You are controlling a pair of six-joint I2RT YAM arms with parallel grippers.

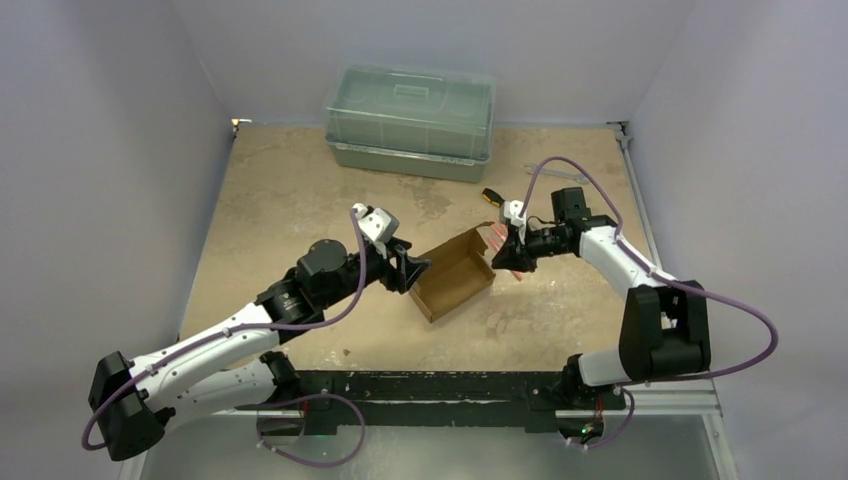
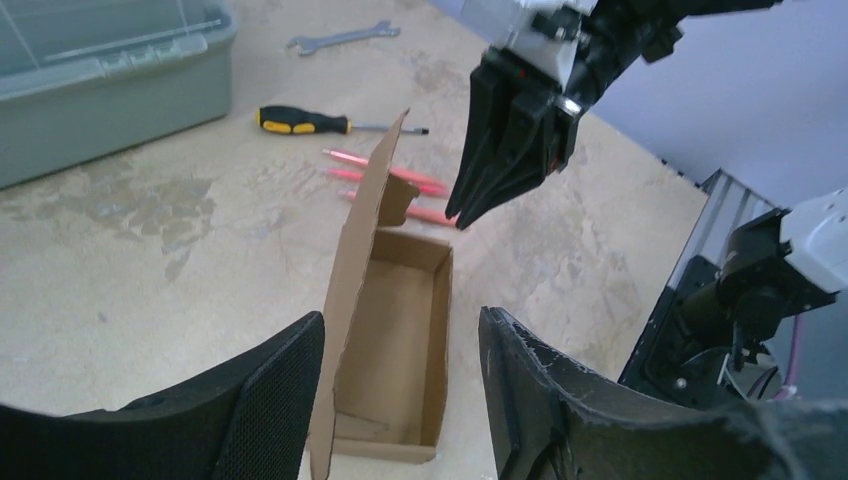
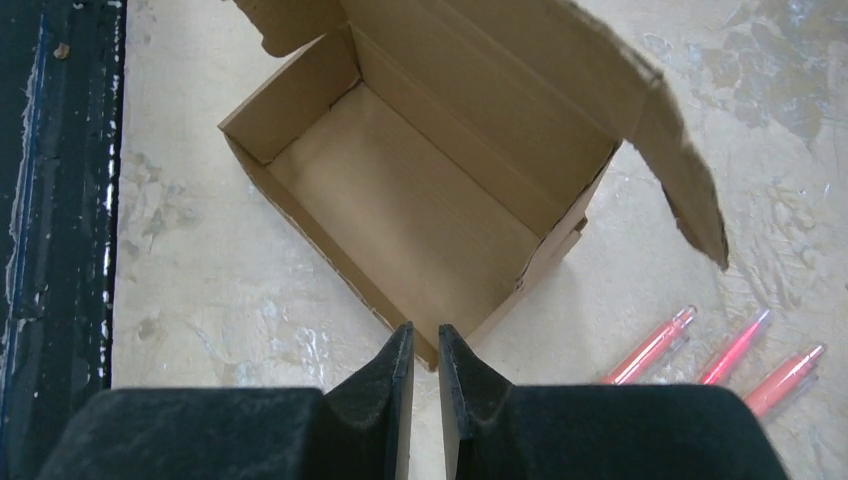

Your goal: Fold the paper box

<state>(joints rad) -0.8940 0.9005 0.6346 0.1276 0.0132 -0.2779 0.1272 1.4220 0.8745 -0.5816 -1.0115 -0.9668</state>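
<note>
Centrally, the paper box (image 1: 455,275) is flanked by the left end effector (image 2: 400,335), opened wide, and right end effector (image 3: 425,340), nearly closed.

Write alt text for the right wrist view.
An open brown paper box sits on the tan table, its lid flap raised. The right gripper, jaws nearly closed and empty, points at the box's near corner; three pink pens lie to the right.

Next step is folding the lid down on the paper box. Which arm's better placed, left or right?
Probably left. The left gripper is open, and the upright lid of the paper box stands just beyond its jaws. The right gripper is shut, hovering beside the box's other end, off the lid.
</note>
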